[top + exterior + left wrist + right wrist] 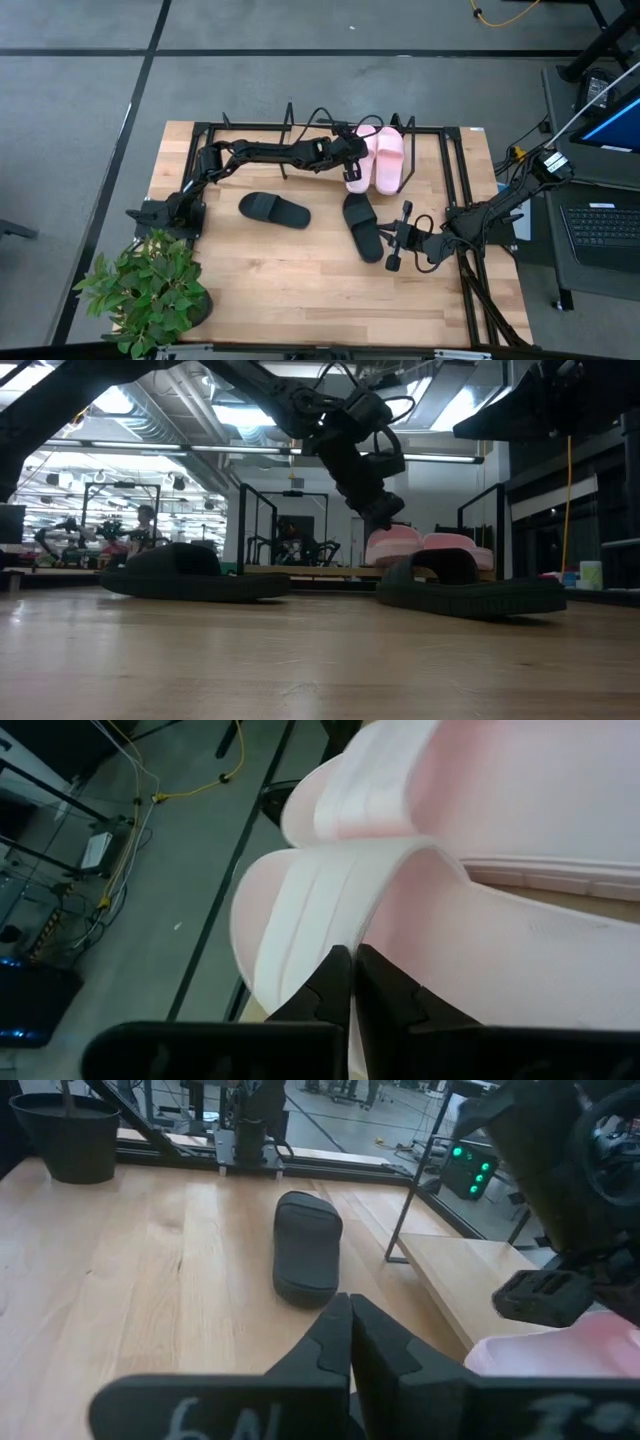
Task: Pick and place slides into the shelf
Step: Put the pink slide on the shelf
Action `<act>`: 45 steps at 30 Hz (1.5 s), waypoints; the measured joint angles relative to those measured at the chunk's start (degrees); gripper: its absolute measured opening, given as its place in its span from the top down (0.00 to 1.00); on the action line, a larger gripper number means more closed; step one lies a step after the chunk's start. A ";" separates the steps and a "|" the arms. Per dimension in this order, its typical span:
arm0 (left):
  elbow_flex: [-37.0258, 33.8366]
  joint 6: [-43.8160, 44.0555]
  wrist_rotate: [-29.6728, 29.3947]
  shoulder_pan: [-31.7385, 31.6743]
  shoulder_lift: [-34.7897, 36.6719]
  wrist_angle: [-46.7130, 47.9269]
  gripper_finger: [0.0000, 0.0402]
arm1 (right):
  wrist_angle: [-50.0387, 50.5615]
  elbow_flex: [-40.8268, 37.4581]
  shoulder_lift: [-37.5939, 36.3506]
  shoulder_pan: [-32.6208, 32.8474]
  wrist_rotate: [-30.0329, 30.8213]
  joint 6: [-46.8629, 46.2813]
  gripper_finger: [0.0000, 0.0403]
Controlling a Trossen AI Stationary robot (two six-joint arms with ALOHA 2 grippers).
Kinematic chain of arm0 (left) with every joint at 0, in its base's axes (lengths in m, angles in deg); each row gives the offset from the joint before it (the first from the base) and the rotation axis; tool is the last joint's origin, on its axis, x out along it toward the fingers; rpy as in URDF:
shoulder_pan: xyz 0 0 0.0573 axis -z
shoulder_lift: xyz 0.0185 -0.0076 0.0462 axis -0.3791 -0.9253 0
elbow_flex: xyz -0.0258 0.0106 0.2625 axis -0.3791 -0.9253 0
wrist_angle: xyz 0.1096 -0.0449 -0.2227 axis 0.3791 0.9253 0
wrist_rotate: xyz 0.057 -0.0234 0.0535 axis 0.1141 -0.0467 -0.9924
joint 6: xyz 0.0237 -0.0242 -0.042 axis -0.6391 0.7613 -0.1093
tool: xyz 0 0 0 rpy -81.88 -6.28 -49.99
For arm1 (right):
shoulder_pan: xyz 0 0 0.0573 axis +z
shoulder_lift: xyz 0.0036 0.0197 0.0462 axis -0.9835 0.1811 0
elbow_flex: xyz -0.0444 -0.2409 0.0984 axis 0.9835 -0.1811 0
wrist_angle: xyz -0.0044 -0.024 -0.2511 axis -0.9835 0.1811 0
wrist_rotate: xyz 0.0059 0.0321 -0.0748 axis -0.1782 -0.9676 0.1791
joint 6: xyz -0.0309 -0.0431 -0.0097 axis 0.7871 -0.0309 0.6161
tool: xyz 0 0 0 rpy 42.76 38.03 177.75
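Two pale pink slides (390, 160) lie side by side on the shelf (465, 1280), at the right end of its black wire frame (245, 128). My left gripper (352, 162) reaches in from the table's left and is shut at the nearer pink slide (480, 950). Two black slides rest soles down on the tabletop, one left of centre (275, 210) and one at centre right (362, 228). My right gripper (350, 1320) hangs shut, with nothing in it, above the middle of the right black slide. My left gripper's shut fingertips (340, 970) meet the nearer pink slide at the edge of its wide strap (300, 935). They come slanting down from the table's left. The slide lies on the shelf board beside the other pink one. Whether the fingers press on it I cannot tell.
A potted plant (150, 290) stands at the table's near left corner. The shelf's wire posts (290, 110) stick up along the far edge. A laptop (605, 225) and cables sit off the table's right side. Bare wood lies along the near edge (300, 300).
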 joint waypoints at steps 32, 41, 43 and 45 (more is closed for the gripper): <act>0.00 0.90 3.35 -1.86 0.02 -1.79 0.98 | -0.04 0.02 0.00 0.00 -0.64 0.21 0.99; 0.00 0.98 6.13 -2.36 -0.88 -1.81 0.98 | -0.07 0.02 0.00 0.00 -0.62 0.16 0.99; 0.00 1.01 6.26 -2.36 -0.88 -1.85 0.98 | -0.07 0.02 0.00 -0.03 -0.62 0.18 0.99; 0.00 1.02 6.31 -2.36 -0.88 -1.81 0.98 | -0.07 0.02 0.00 -0.04 -0.62 0.21 0.99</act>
